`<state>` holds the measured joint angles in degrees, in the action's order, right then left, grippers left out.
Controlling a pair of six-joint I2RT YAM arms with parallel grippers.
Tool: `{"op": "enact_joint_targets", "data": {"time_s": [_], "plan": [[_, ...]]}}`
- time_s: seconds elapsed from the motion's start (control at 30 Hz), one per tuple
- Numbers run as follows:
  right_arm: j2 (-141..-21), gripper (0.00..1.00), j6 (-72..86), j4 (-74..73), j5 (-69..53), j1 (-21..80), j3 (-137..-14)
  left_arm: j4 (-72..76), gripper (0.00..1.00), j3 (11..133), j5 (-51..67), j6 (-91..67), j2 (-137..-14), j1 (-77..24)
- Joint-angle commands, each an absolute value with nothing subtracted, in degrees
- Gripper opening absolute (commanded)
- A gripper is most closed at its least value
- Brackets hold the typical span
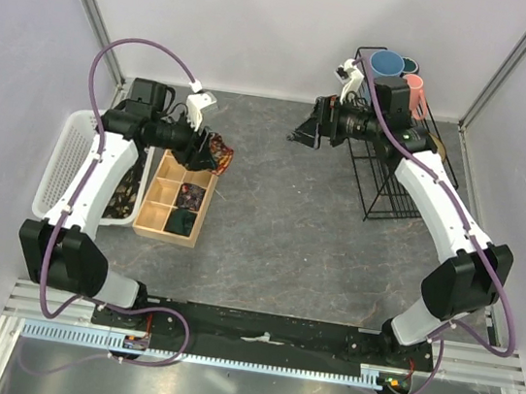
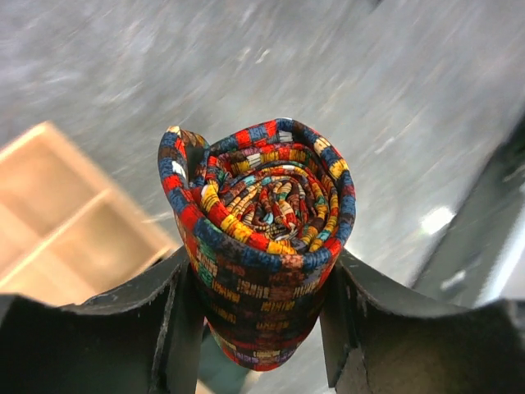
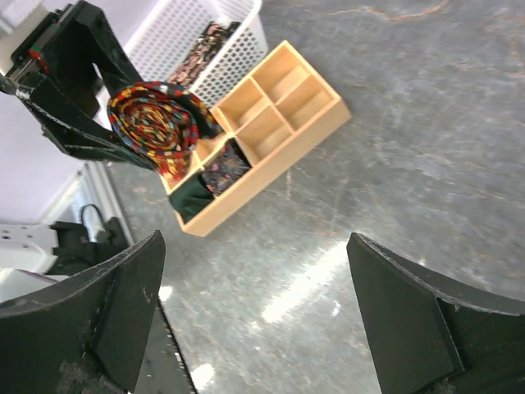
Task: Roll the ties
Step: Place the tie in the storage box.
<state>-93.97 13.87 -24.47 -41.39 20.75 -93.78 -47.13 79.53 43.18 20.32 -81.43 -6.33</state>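
While the rolled tie [image 2: 262, 222] hangs in the air above the far right corner of the wooden tray [image 1: 147, 222], the left jaws grasp it from both sides, and its red, blue and yellow spiral shows at the open end. Two more rolled ties [image 1: 186, 196], both dark, sit in the tray's near right compartments. Loose ties [image 1: 126, 193] lie heaped in the white basket [image 1: 61, 154] just left of the tray. Well apart to the right of the tray, the right jaws are released and spread wide above the grey bench [image 1: 266, 246], close to a black wire rack [image 1: 380, 199] that carries cups [image 1: 386, 64].
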Motion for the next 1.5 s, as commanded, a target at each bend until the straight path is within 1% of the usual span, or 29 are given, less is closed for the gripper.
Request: {"op": "enact_joint_targets", "data": {"time_s": [0.0,0.03,0.07,0.17,0.2,0.23,0.3,0.33,0.4,0.43,0.53,0.63,0.77,0.97,1.1,1.23,1.47], "plan": [[-91.8,0.98,9.2,-26.8,-38.1,19.2,-92.7,-60.3,0.03,84.2,34.1,49.1,-83.7,-4.5],[-92.4,0.98,10.5,-27.2,-38.4,18.3,-92.5,-60.7,0.03,85.4,33.3,53.1,-84.3,-4.1],[-92.6,0.98,11.2,-27.2,-40.5,17.8,-92.4,-60.6,0.03,86.4,32.4,53.9,-85.1,-3.7],[-93.3,0.98,12.1,-27.2,-41.0,16.6,-91.4,-61.8,0.02,92.8,27.4,50.6,-91.5,-2.8],[-93.2,0.98,12.1,-27.2,-40.4,16.4,-91.0,-64.3,0.02,94.6,26.8,49.4,-94.7,-2.5],[-93.0,0.98,12.0,-27.2,-40.2,16.1,-90.4,-65.1,0.02,97.9,26.3,45.2,-96.4,-2.4],[-92.8,0.98,11.9,-27.2,-39.6,15.8,-89.9,-65.7,0.02,99.7,26.2,39.8,-98.3,-2.1],[-92.6,0.98,11.9,-27.3,-39.3,15.6,-89.5,-65.7,0.02,100.9,26.2,33.8,-100.2,-2.1],[-92.5,0.98,11.6,-27.3,-39.1,15.4,-89.1,-66.2,0.02,101.9,26.3,27.8,-101.9,-2.1],[-92.2,0.98,11.4,-27.5,-38.4,15.2,-88.9,-66.5,0.02,102.9,26.1,21.5,-103.3,-2.1],[-92.1,0.98,10.7,-27.9,-37.7,14.9,-88.5,-66.8,0.02,104.0,25.5,11.6,-105.4,-2.1],[-92.3,0.98,10.2,-28.6,-37.3,14.5,-88.4,-67.1,0.02,105.3,23.6,5.9,-107.8,-2.1],[-92.3,0.98,9.7,-28.9,-36.5,14.2,-88.1,-69.0,0.02,106.6,22.2,1.9,-112.0,-2.1],[-92.5,0.98,9.8,-28.8,-36.2,14.0,-87.4,-69.3,0.02,108.1,26.0,-1.4,-116.3,-2.1],[-93.0,0.98,9.7,-28.9,-36.0,14.0,-87.5,-68.3,0.01,108.0,27.2,-0.6,-118.2,-2.0],[-93.4,0.98,9.8,-29.0,-36.1,13.9,-87.5,-66.5,0.01,106.9,27.7,-1.0,-119.0,-2.0],[-93.6,0.98,9.8,-29.1,-36.0,13.6,-87.6,-62.6,0.02,103.2,24.7,-1.7,-118.8,-1.8]]}}
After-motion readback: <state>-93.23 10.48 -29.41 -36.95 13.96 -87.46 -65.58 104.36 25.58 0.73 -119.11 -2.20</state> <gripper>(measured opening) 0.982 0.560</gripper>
